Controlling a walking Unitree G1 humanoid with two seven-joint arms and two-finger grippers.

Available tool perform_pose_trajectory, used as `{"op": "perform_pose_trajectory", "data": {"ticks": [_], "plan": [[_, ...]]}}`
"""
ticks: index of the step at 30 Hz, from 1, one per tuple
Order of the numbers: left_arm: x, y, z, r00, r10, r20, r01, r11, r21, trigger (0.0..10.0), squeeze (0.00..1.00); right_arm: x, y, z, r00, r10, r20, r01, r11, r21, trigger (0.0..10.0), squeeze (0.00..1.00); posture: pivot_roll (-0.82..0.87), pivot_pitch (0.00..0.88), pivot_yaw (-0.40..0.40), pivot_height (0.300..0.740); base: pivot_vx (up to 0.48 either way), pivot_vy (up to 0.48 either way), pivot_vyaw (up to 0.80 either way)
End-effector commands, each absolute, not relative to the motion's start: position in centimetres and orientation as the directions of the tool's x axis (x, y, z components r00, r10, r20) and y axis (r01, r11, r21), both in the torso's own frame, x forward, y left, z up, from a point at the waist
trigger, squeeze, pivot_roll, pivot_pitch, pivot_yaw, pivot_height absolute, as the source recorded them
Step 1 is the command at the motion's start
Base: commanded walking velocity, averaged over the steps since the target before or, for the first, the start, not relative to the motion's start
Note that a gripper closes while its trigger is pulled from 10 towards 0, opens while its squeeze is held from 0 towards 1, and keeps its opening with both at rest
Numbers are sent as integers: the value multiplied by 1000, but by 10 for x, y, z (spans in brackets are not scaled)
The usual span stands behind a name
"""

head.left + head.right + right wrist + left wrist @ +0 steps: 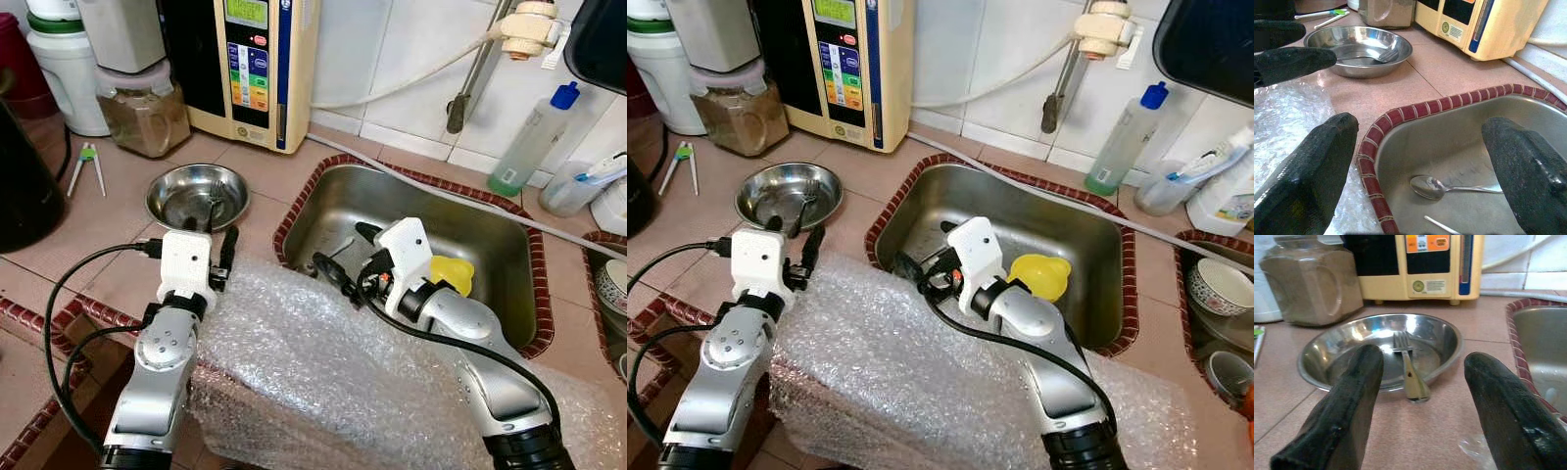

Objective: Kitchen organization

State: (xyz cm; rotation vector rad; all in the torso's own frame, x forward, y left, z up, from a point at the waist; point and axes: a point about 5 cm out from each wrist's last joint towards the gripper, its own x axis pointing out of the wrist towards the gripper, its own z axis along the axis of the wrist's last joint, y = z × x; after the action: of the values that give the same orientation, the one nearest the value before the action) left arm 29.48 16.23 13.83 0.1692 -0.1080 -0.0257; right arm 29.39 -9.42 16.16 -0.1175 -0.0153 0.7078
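A: Count? One fork in one steel bowl on the counter; one spoon in the sink.
B: Grippers? Left gripper spread wide near the bowl; right gripper spread wide over the sink rim, both empty.

water ioniser at wall | bubble wrap over counter edge | green-liquid bottle by tiles
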Motion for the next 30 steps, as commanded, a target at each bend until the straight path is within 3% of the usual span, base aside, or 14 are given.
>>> {"op": "perform_pose_trajectory", "data": {"ticks": [1,12,13,14,15,16,24,30], "plan": [[295,162,140,995,-21,98,4,986,168,10000,1000,292,-95,160,755,654,-37,-654,748,-113,10000,0,95,88,-84,740,0,0,0],[298,166,122,1000,18,-1,-18,988,152,10000,1000,276,-81,161,638,770,-21,-768,635,-79,10000,0,92,86,-80,740,0,0,0],[299,166,121,1000,18,-6,-16,988,153,10000,890,275,-81,161,637,771,-23,-770,633,-81,10000,0,91,86,-80,740,0,0,0],[300,166,120,1000,16,-9,-15,988,153,10000,471,275,-80,161,635,772,-24,-771,632,-83,10000,0,91,86,-80,740,0,0,0],[300,166,120,1000,16,-9,-15,988,153,10000,471,275,-80,161,635,772,-24,-771,632,-83,10000,0,91,86,-80,740,0,0,0],[302,164,119,1000,8,-14,-6,989,150,10000,0,275,-80,161,632,775,-23,-773,629,-82,10000,0,91,86,-80,740,0,0,0],[313,157,119,999,-28,-22,31,989,142,10000,0,260,-74,169,514,858,22,-858,514,-18,10000,0,85,77,-77,740,0,0,0],[317,156,120,999,-40,-14,42,987,152,10000,0,260,-73,169,519,854,34,-854,520,-16,10000,0,86,77,-76,740,0,0,0]]}}
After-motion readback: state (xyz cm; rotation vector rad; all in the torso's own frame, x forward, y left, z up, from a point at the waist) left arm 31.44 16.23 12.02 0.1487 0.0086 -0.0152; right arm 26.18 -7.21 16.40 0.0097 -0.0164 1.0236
